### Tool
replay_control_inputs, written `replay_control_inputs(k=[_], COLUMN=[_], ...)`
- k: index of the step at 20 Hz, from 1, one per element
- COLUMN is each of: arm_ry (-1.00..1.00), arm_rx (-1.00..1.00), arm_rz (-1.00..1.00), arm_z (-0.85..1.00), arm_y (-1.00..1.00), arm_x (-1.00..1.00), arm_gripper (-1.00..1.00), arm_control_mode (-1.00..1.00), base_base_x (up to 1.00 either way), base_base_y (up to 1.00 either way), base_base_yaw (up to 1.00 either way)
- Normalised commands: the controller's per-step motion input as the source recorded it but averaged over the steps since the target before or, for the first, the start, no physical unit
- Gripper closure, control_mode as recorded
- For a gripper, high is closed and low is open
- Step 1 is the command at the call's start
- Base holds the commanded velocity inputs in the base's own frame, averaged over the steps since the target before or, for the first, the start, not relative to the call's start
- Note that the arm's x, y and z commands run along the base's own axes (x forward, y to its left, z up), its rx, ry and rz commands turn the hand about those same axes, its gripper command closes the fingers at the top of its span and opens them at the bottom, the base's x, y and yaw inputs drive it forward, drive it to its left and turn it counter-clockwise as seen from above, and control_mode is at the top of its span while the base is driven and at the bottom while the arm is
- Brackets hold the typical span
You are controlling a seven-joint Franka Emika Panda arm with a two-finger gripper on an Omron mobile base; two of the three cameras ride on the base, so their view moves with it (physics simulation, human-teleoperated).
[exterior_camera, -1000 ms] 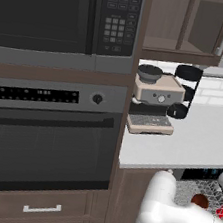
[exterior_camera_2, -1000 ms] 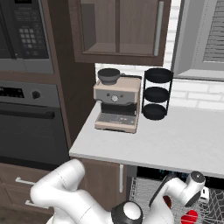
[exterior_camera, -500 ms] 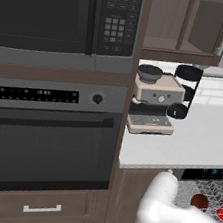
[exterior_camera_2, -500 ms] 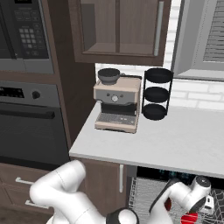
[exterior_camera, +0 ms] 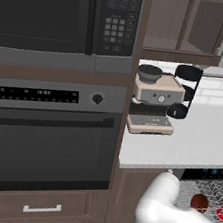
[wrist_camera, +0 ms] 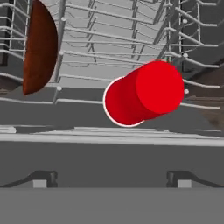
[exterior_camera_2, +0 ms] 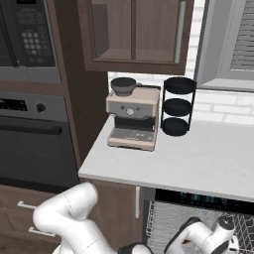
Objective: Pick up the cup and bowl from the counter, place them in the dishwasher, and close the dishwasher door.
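my gripper (wrist_camera: 111, 177) hangs with jaws spread wide and empty, just short of the dishwasher rack (wrist_camera: 131, 48). beyond its near rail the red cup (wrist_camera: 144, 92) lies tipped, brown bowl (wrist_camera: 40, 46) on edge at far left, open wire between them.

counter (exterior_camera_2: 208, 158): coffee machine (exterior_camera_2: 133, 119), black rack (exterior_camera_2: 178, 106) | dishwasher (exterior_camera_2: 198, 218) open

Arm wrist (exterior_camera_2: 218, 233) shifted right and lower in right base view, sinking toward bottom edge over dishwasher rack (exterior_camera_2: 168, 223).
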Motion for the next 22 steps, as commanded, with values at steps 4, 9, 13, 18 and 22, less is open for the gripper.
replay_control_inputs(k=[4, 9, 13, 18, 22], arm_ry=[0.00, 0.01, 0.00, 0.00, -0.09], arm_rx=[0.00, 0.00, 0.04, 0.08, 0.08], arm_rz=[0.11, 0.00, -0.01, -0.04, -0.06], arm_z=[-0.66, -0.68, -0.56, -0.35, 0.00], arm_y=[0.03, 0.01, 0.02, 0.11, 0.32], arm_x=[0.15, 0.25, 0.58, 0.79, 1.00], arm_gripper=[-1.00, -1.00, -1.00, -1.00, -1.00], arm_control_mode=[-1.00, -1.00, -1.00, -1.00, -1.00], base_base_x=[0.00, 0.00, 0.00, 0.00, 0.00], base_base_y=[0.00, 0.00, 0.00, 0.00, 0.00], base_base_yaw=[0.00, 0.00, 0.00, 0.00, 0.00])
